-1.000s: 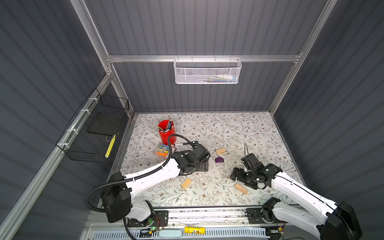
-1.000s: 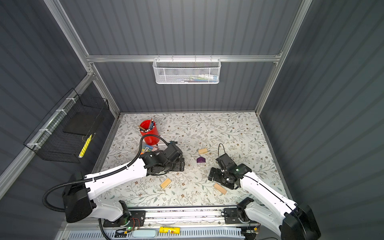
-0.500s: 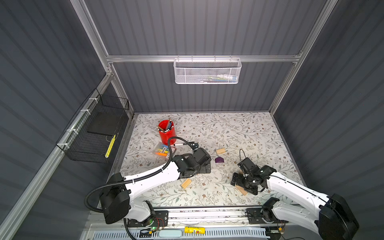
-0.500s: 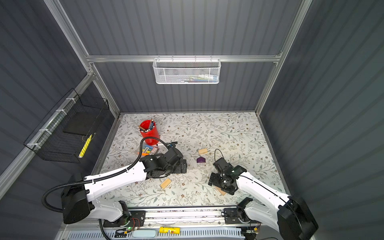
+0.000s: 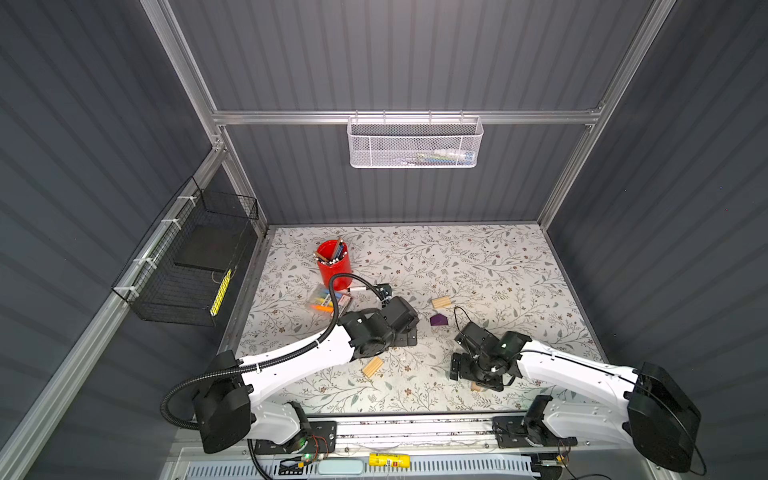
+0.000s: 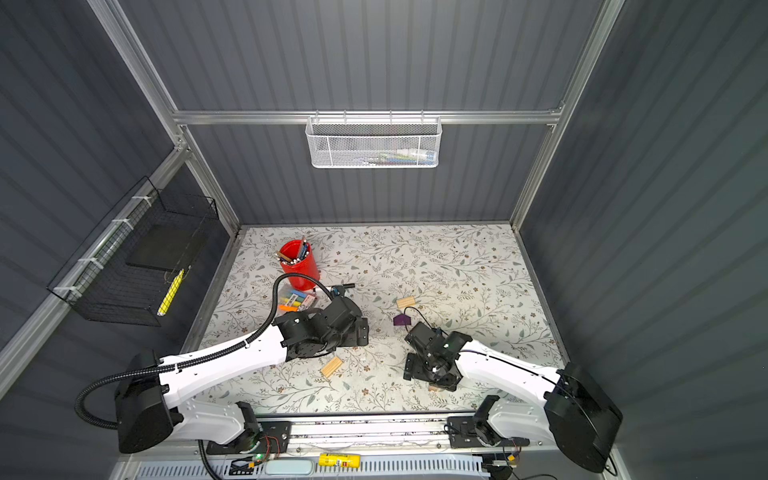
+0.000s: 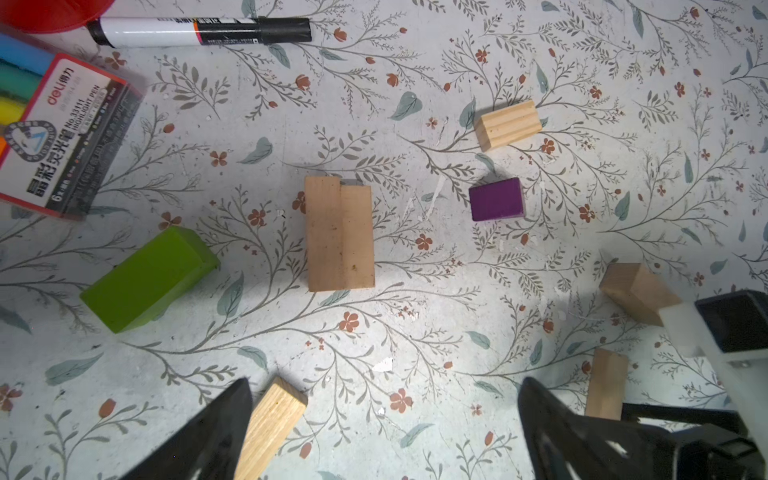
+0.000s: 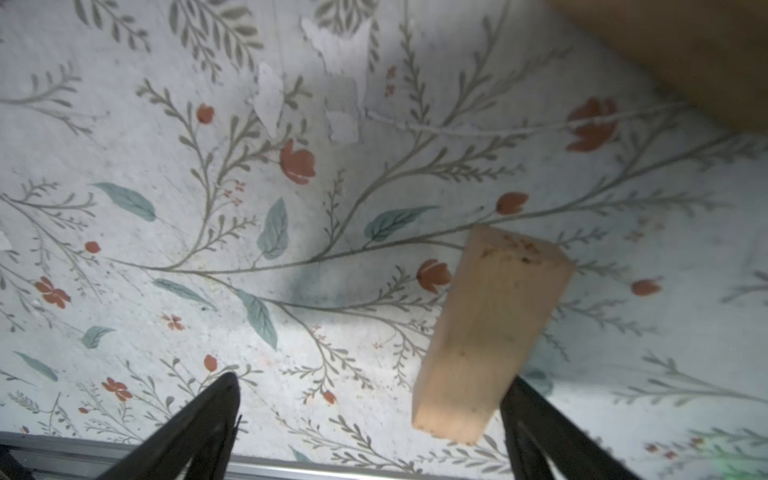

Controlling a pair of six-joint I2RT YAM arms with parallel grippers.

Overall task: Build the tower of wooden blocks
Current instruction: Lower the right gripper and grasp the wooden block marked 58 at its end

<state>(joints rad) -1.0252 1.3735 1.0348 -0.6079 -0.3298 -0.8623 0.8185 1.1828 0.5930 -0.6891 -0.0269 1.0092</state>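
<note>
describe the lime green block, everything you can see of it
The lime green block shows only in the left wrist view. It looks like smooth painted wood, a long piece with one slanted, roof-like face. It lies on its side, askew, on the floral mat, between the highlighter packet and two pale bricks lying side by side, touching neither. No tool holds it.

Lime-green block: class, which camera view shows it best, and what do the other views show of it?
The left wrist view: the lime-green block lies whole and unobstructed near the highlighter packet. Neither top view shows it; the left arm likely covers it. The right wrist view misses it.
</note>
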